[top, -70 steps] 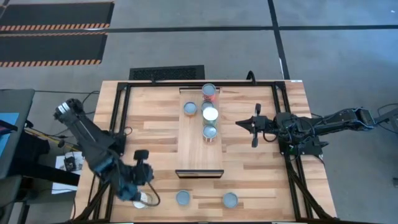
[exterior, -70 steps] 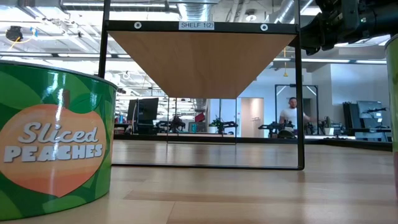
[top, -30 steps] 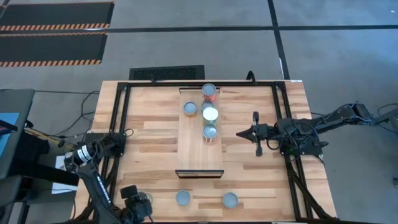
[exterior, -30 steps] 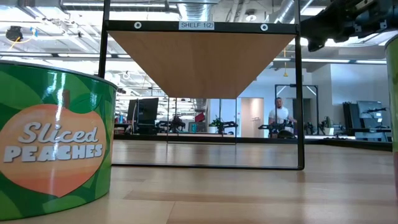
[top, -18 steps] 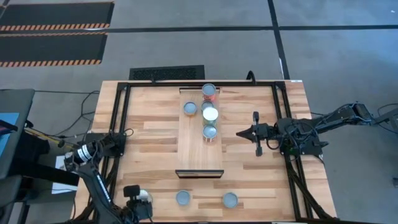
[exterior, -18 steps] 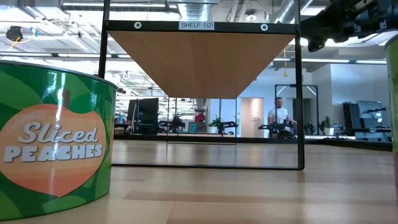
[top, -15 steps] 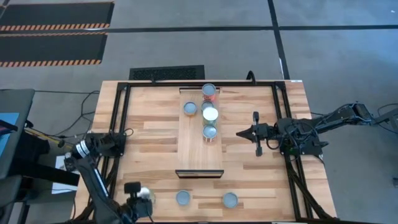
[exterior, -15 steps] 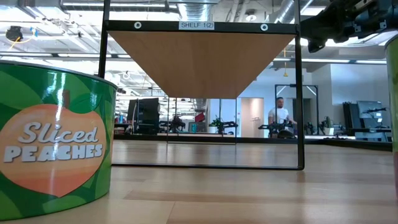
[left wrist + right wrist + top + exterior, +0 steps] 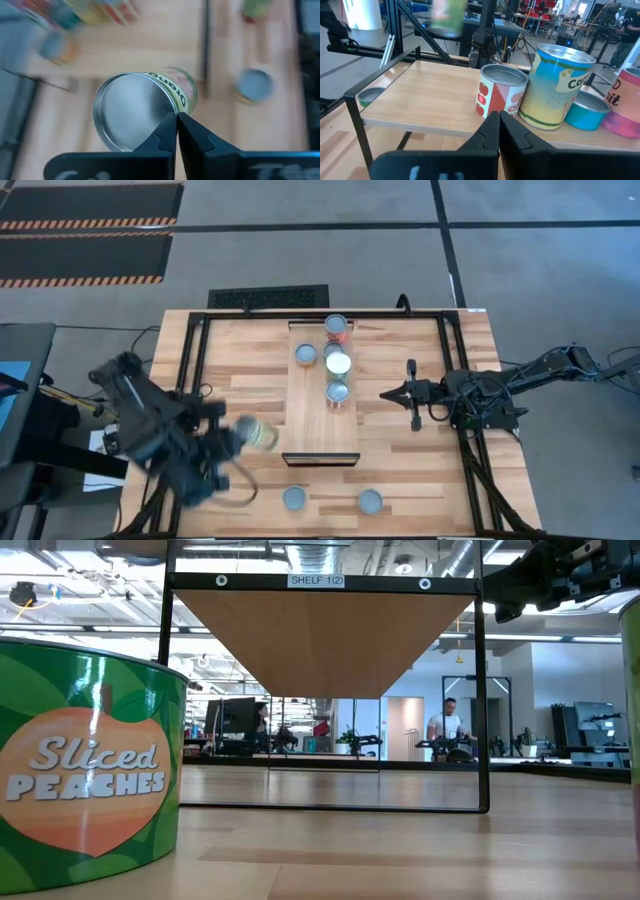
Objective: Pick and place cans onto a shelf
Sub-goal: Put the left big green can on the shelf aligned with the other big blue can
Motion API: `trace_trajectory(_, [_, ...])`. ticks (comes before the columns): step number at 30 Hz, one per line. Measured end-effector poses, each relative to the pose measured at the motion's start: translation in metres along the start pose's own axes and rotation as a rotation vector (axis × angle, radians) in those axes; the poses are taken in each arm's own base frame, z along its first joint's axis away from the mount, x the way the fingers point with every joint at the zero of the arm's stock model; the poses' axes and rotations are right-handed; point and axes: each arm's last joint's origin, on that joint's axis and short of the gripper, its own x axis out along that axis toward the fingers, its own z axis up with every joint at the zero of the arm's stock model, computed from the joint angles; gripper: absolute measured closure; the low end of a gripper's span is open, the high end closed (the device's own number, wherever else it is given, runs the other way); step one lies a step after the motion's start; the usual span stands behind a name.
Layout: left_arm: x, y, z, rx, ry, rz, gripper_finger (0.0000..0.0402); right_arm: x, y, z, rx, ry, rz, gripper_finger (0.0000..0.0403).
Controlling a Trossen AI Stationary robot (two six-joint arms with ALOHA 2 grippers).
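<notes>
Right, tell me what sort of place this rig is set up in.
Probably a robotics lab or workshop hall. Exposed ceiling ducts run overhead, hazard-striped floor mats lie on bare concrete, and a person stands among more equipment rigs behind the labelled test shelf.

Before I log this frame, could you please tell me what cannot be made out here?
High view: the yellow-green labelled tin by the left claw is motion-blurred; label unreadable.
Low view: the light-wood shelf plank shows only its underside, hiding the tins on top.
Right wrist view: the pink tin is cut off by the picture edge.
</notes>
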Motion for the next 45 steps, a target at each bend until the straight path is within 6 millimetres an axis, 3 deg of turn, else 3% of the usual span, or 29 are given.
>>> trace_trajectory(6, [0.024,0.066,0.032,0.118,0.047,0.092,0.0401,0.0,0.0,0.0,-0.003,-0.001,0.0,0.0385])
trace_trajectory(16, [0.082,0.134,0.076,0.226,0.057,0.003,0.0401,0.0,0.0,0.0,-0.021,-0.001,0.0,0.0383])
trace_trajectory(25, [0.134,0.142,0.088,0.302,0.174,-0.023,0.0401,0.0,0.0,0.0,-0.022,0.003,0.003,0.0384])
trace_trajectory(45, [0.15,0.152,0.1,0.298,0.104,-0.052,0.0401,0.0,0.0,0.0,-0.021,0.0,0.003,0.0382])
